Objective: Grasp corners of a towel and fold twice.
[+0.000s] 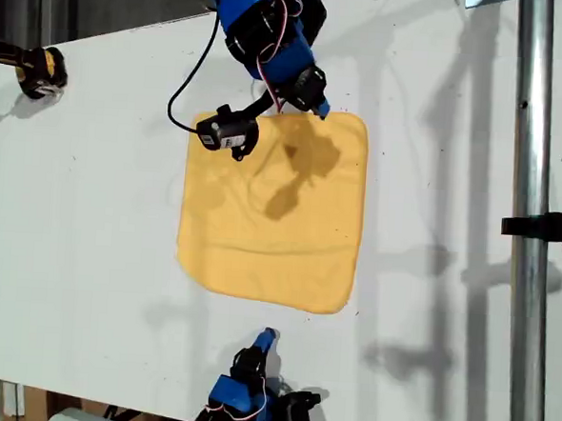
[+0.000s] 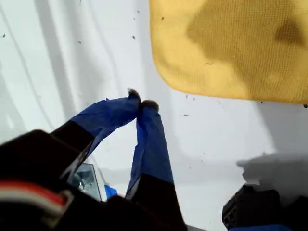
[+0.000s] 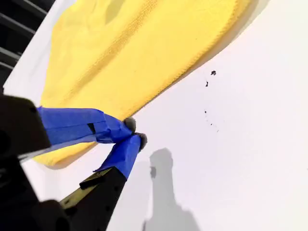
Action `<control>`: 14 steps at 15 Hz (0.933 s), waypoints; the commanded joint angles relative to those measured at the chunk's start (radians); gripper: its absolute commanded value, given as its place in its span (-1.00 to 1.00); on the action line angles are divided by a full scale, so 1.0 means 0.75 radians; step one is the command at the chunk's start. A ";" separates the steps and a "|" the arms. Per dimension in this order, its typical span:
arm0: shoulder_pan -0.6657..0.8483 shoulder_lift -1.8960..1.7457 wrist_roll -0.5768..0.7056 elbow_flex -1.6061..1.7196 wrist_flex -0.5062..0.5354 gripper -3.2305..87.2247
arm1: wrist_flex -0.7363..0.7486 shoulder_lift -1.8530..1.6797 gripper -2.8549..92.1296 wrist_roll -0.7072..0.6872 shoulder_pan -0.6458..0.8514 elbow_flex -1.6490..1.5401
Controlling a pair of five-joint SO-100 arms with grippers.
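The yellow-orange towel [image 1: 270,229] lies flat and unfolded in the middle of the white table. My first gripper [image 1: 321,108] hangs at its far edge in the exterior view, shut with nothing in it. In the first wrist view the gripper [image 2: 142,103] sits just off a rounded corner [image 2: 161,67] of the towel [image 2: 231,57], over bare table. My second gripper [image 1: 269,336] is shut and empty too, a little short of the towel's near edge. The second wrist view shows this gripper [image 3: 135,132] next to the hem of the towel [image 3: 139,53].
A metal pole [image 1: 528,226] with a black clamp [image 1: 557,225] runs down the exterior view's right. A black and yellow object [image 1: 42,67] sits at that view's upper left. The first arm's black camera [image 1: 227,131] hangs over the towel's upper left corner there.
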State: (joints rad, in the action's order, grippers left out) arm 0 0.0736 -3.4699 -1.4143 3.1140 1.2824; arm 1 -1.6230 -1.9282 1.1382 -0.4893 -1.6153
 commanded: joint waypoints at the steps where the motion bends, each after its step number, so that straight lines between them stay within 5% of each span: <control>1: 0.016 -0.008 -0.018 0.008 0.010 -0.94 | -0.014 -0.004 -0.94 -0.020 -0.020 0.090; 3: 0.016 -0.008 -0.018 0.008 0.010 -0.94 | -0.047 -0.004 -0.88 -0.016 -0.012 0.090; 7: 0.004 -0.008 -0.016 0.008 0.010 -0.94 | -0.045 -0.027 -0.33 -0.027 0.020 0.092; 14: 0.002 -0.008 -0.014 0.008 0.010 -0.94 | -0.133 0.065 -0.18 -0.039 -0.008 0.102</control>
State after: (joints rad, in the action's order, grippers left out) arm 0 0.0736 -3.4699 -1.4143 3.1140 1.2824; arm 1 -1.7150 -1.8883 1.1229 -0.4801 -1.6015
